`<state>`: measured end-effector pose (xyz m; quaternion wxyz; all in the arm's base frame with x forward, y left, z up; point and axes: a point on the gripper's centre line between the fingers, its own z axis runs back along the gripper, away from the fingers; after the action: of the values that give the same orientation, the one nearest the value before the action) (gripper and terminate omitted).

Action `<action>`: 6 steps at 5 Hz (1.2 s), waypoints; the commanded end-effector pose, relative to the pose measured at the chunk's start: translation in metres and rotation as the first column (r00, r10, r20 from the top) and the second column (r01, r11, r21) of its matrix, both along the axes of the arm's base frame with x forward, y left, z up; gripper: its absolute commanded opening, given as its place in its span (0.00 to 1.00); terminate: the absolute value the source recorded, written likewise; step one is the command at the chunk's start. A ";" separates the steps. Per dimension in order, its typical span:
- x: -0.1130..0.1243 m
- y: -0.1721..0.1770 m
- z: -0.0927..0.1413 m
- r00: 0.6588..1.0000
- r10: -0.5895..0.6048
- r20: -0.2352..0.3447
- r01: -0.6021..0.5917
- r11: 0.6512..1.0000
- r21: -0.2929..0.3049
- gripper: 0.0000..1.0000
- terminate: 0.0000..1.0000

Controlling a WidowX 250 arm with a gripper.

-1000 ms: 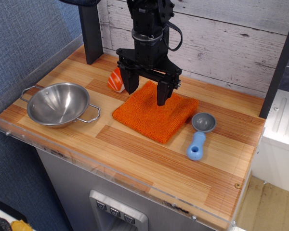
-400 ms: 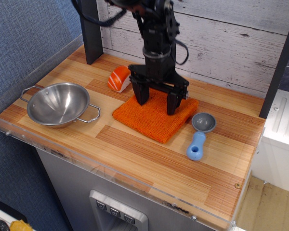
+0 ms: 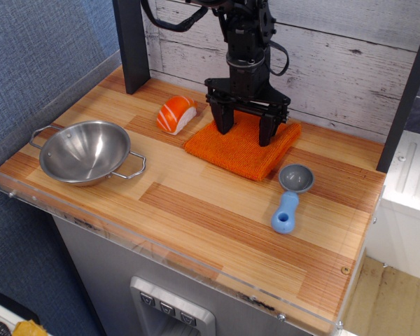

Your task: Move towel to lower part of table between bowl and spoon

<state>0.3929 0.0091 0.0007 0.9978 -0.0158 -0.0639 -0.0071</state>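
So our black two-fingered hand (image 3: pixel 246 126) has drifted toward the back wall over the last second, and the square bright-orange knitted towel (image 3: pixel 243 148) went with it. A second ago the towel sat further forward, nearly down to the toy spoon; now it's shoved up near the whitewashed plank wall (image 3: pixel 322 63), right under the hand. The fingers are spread fairly wide and planted on the towel's far edge, pressing or dragging rather than pinching, as far as we can tell.

That looks like the wrong direction for us, since the target is the front part of the bench.

Room check: in front of the hand there's a big open stretch of light wooden plank bench (image 3: pixel 217 224). The shiny round stainless-steel bowl with wire handles (image 3: pixel 85 152) sits well off to the hand's one side, and the small toy spoon with grey scoop and light-blue handle (image 3: pixel 290 196) is just in front on the other. The orange-and-white striped sushi toy (image 3: pixel 176 114) is just beside the towel's corner. The clear acrylic rim (image 3: pixel 161 246) guards the front edge.
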 end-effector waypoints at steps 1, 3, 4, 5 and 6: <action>-0.042 -0.012 -0.022 0.996 -0.035 -0.084 0.040 0.998 0.053 1.00 0.00; -0.091 -0.027 0.007 0.997 -0.015 -0.072 0.017 0.999 0.028 1.00 0.00; -0.107 -0.026 0.012 0.998 0.002 -0.070 -0.001 1.000 0.008 1.00 0.00; -0.119 -0.021 0.015 0.997 0.011 -0.072 -0.011 1.000 0.002 1.00 0.00; -0.127 -0.016 0.017 0.998 0.019 -0.067 -0.020 1.000 0.000 1.00 0.00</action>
<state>0.2625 -0.0088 0.0088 0.9998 -0.0165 -0.0116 0.0005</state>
